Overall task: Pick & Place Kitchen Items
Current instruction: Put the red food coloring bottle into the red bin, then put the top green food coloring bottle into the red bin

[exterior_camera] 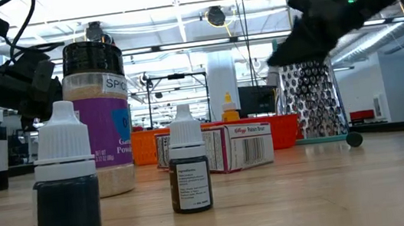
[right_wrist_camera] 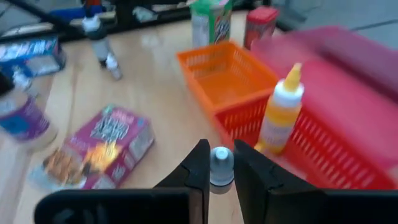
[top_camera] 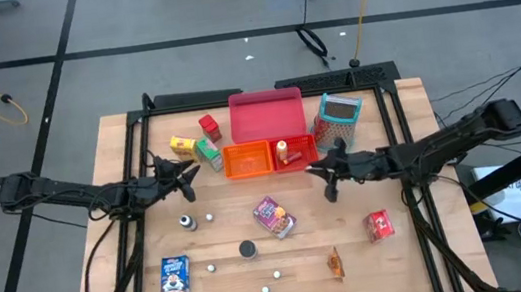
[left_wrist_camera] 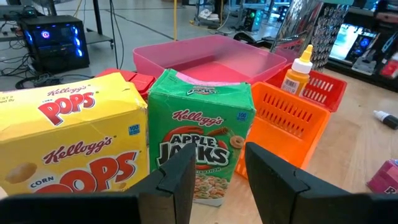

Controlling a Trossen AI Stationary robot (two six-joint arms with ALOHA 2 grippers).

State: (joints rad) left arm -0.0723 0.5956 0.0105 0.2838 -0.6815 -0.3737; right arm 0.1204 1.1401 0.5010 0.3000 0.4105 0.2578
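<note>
Red bin [top_camera: 304, 150] with just 1 yellow bottle [top_camera: 282, 150] and 1 small item, orange bin [top_camera: 247, 160] empty: barely started. Pinches tiny bottle [right_wrist_camera: 221, 163] in right gripper [right_wrist_camera: 217, 155] beside red bin; aims parted left gripper [left_wrist_camera: 217, 165] at green box [left_wrist_camera: 202, 146]. Packet [top_camera: 274, 217], can [top_camera: 247, 251], blue box [top_camera: 175, 277] left on table [top_camera: 405, 248].

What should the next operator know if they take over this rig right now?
Left tool: open, facing the green box, holding nothing.
Right tool: shut on a small bottle, beside the red bin.
Done: the yellow bottle stands in the red bin.
To do: the green box and yellow box stand together outside the bins. The purple packet, red packet, blue box and black can lie loose on the table.
</note>
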